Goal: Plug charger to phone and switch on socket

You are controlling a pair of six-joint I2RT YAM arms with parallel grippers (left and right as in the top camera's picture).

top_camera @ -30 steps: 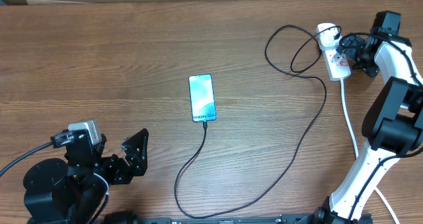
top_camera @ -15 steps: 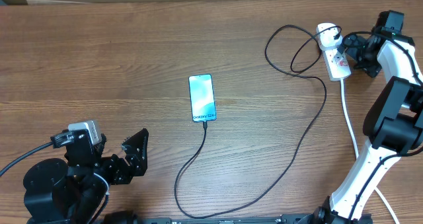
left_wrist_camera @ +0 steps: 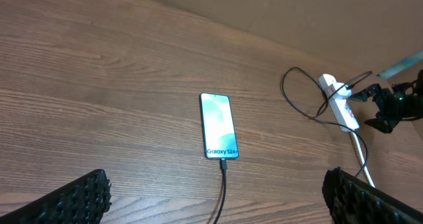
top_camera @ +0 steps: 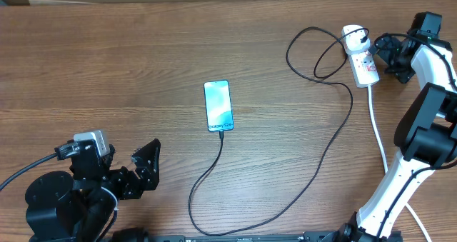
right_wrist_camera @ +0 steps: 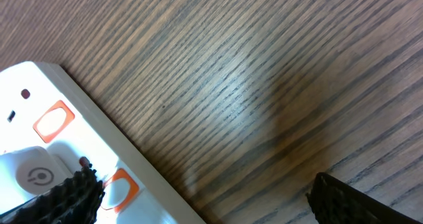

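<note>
1. The phone [top_camera: 219, 106] lies flat on the table [top_camera: 107, 71] at centre, screen up and lit. The charger [top_camera: 335, 138] meets its near edge, and the connector appears seated.
2. The charger runs slack to the right and far side, ending at the socket [top_camera: 360, 56]. The slack likely keeps strain off both ends.
3. The right gripper [top_camera: 391, 54] has its jaws spread wide and holds nothing. It sits just beside the socket's right side, a position that suits a switch press. The switch state cannot be read.
4. The left gripper [top_camera: 143, 167] has its jaws spread wide and holds nothing. It sits at the near left, well apart from the phone and clear of the cable.
</note>
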